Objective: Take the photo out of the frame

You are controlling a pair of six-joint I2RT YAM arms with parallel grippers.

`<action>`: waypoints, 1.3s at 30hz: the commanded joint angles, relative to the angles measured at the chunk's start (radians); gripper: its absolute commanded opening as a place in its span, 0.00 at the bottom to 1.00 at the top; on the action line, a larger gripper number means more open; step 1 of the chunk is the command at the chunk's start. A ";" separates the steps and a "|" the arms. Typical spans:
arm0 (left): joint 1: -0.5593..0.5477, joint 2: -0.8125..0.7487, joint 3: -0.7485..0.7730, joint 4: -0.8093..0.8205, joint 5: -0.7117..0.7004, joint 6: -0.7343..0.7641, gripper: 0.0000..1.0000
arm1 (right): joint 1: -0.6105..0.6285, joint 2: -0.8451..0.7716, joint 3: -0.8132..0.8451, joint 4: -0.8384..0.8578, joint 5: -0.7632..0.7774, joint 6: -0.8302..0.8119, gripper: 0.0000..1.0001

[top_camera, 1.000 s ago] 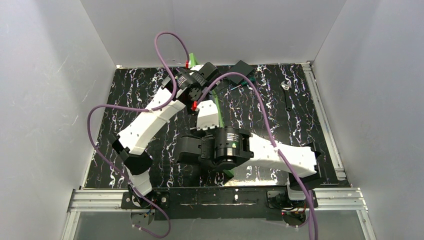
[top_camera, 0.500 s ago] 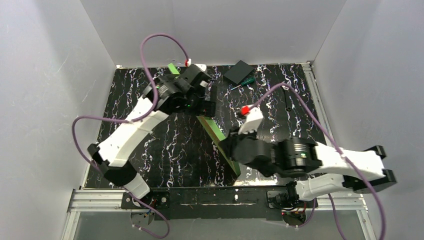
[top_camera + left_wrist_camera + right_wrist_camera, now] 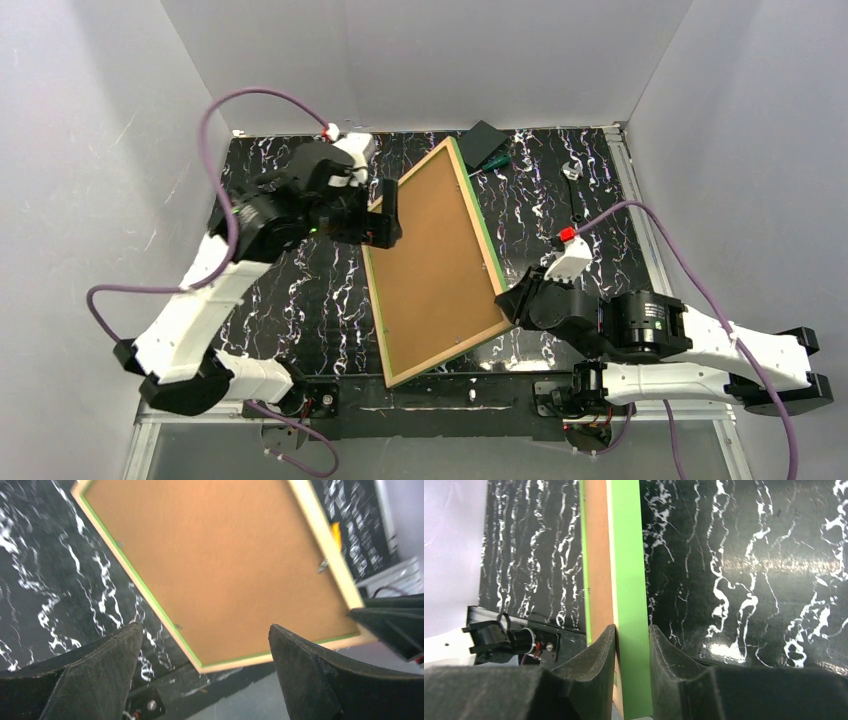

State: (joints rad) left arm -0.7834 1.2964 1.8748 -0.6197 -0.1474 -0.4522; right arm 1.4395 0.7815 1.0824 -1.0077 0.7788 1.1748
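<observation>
The frame hangs tilted above the table with its back up. The plain brown backing board fills it. My right gripper is shut on the frame's right edge near its lower corner. In the right wrist view both pads clamp the green frame at the right gripper. My left gripper stands wide open by the frame's left edge. Nothing sits between the jaws of the left gripper, and the frame lies beyond it. The photo is hidden.
A small black box and a green-handled screwdriver lie at the back of the black marbled table. A small metal part sits at the back right. White walls close in three sides. An aluminium rail runs along the near edge.
The frame has turned from edge-on to back-up and swung right with my right arm. My left gripper let go, opened wide and drew back left.
</observation>
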 commanded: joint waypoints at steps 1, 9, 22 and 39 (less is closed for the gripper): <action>0.017 0.043 -0.143 -0.042 0.115 0.002 0.98 | -0.010 -0.022 -0.083 -0.162 0.093 0.169 0.01; 0.249 -0.020 -0.676 0.144 0.324 -0.105 0.98 | -0.014 -0.088 -0.236 -0.176 0.108 0.245 0.01; 0.372 0.060 -1.065 0.577 0.427 -0.311 0.75 | -0.013 -0.141 -0.338 -0.198 0.103 0.330 0.01; 0.377 0.207 -1.101 0.659 0.401 -0.298 0.58 | -0.085 -0.071 -0.341 -0.003 -0.044 0.073 0.12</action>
State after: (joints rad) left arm -0.4133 1.4296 0.7753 0.0700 0.2184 -0.7475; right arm 1.4139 0.6701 0.7364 -1.1366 0.8021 1.3941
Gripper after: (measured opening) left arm 0.637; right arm 0.100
